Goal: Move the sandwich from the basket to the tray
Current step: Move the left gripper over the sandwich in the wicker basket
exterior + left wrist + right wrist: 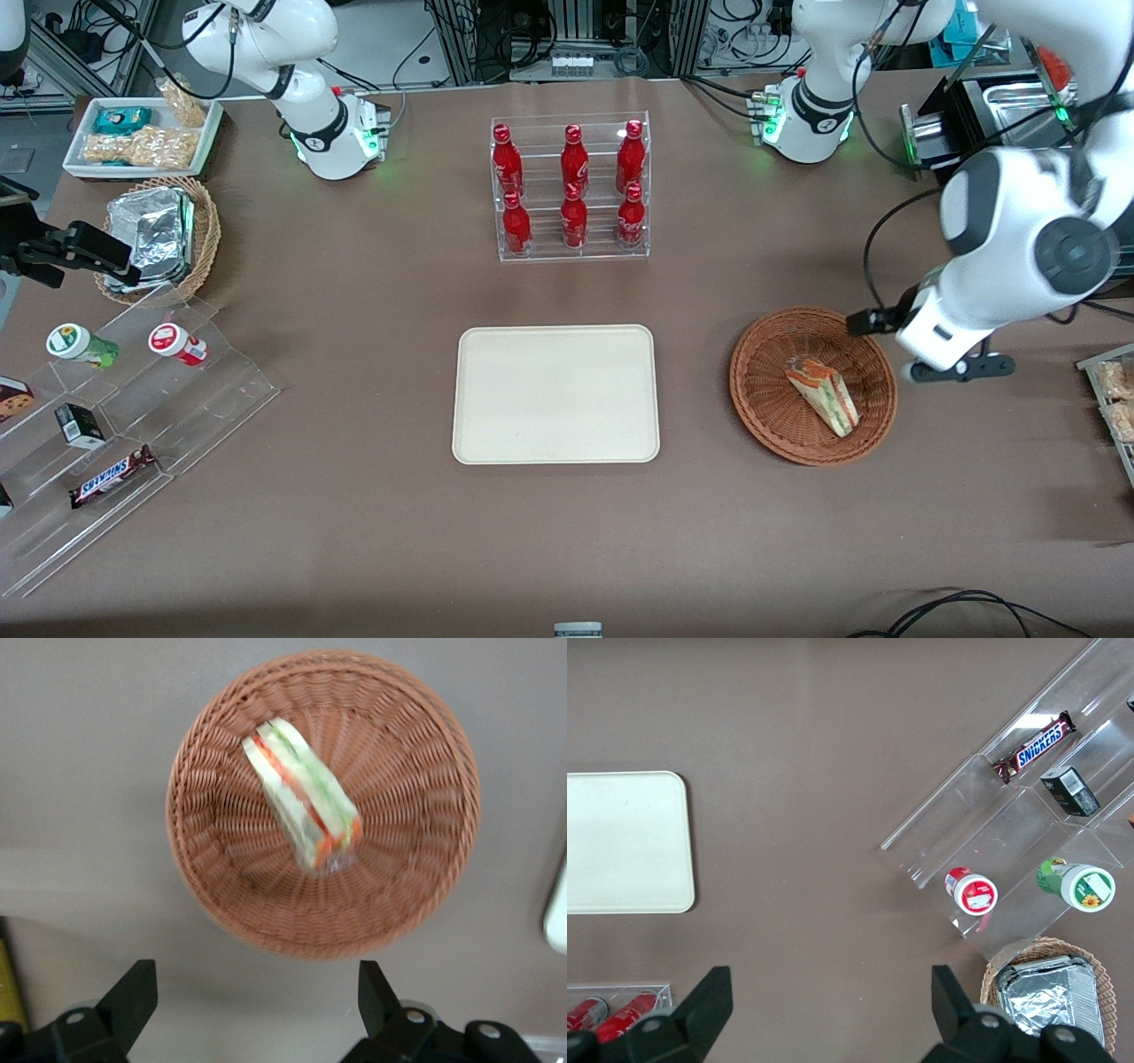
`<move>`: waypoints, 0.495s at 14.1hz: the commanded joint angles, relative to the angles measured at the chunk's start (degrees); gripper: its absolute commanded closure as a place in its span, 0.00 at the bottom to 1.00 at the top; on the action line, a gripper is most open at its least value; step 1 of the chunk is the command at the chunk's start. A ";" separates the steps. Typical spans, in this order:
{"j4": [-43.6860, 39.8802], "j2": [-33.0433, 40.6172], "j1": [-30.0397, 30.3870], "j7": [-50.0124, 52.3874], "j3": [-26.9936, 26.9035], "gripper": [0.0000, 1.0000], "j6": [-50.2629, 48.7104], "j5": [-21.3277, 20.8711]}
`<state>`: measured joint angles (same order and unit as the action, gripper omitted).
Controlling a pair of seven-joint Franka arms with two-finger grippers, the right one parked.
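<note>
The sandwich (824, 393) (303, 803), a wrapped wedge of pale bread with red and green filling, lies on its side in the reddish-brown wicker basket (762, 403) (399, 886). My gripper (961, 368) (255, 981) hangs open above the bare table just outside the basket's rim, toward the working arm's end, holding nothing. The cream tray (555, 393) (558, 908) (620, 842) lies flat beside the basket, toward the parked arm's end, with nothing on it.
A clear rack of red bottles (571, 186) stands farther from the front camera than the tray. Toward the parked arm's end are a stepped acrylic stand with snacks (133, 399), a tan basket of foil packages (164, 235) and a white snack tray (142, 137).
</note>
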<state>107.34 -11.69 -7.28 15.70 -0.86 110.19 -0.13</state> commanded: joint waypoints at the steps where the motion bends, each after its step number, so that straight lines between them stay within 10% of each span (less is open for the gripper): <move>1: 0.32 -2.02 -1.42 12.65 -0.28 0.00 3.79 -1.02; 7: 5.60 -4.91 -1.51 37.38 -0.28 0.00 17.24 0.04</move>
<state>112.38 -15.38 -8.15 47.62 -0.79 124.63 -0.17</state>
